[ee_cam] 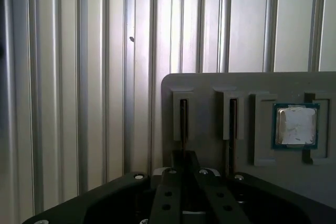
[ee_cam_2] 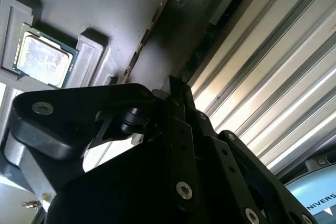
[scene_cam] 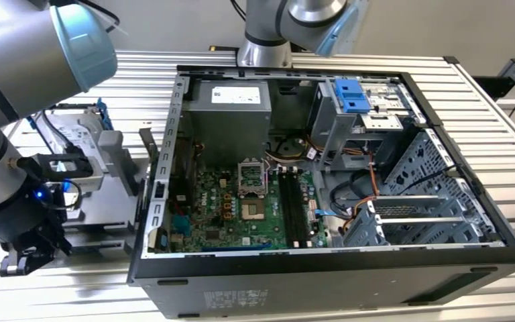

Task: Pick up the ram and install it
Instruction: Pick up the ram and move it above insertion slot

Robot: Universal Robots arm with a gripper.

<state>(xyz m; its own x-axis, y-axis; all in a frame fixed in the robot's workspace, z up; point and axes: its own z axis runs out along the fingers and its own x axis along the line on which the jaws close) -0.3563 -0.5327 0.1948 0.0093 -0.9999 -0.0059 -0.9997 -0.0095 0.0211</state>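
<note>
- the slatted metal table (scene_cam: 78,295) is carrying everything in the exterior view
- the open computer case (scene_cam: 329,268) is lying on its side on the table, with the motherboard (scene_cam: 231,201) facing up and its long black memory slots (scene_cam: 295,208) exposed
- the robot arm (scene_cam: 11,134) is reaching down on the exterior view's left, outside the case
- the grey tray (ee_cam: 210,85) is sitting on the table just ahead of the gripper (ee_cam: 184,163) in the first wrist view
- the gripper is hanging at the tray's edge, in line with one narrow slot; cannot tell how far it is open or whether it is gripping anything
- the ram (ee_cam: 183,121) is standing edge-on in that slot, showing as a thin dark strip
- the processor chip (ee_cam: 295,125) is resting in a square recess of the tray, apart from the ram
</note>
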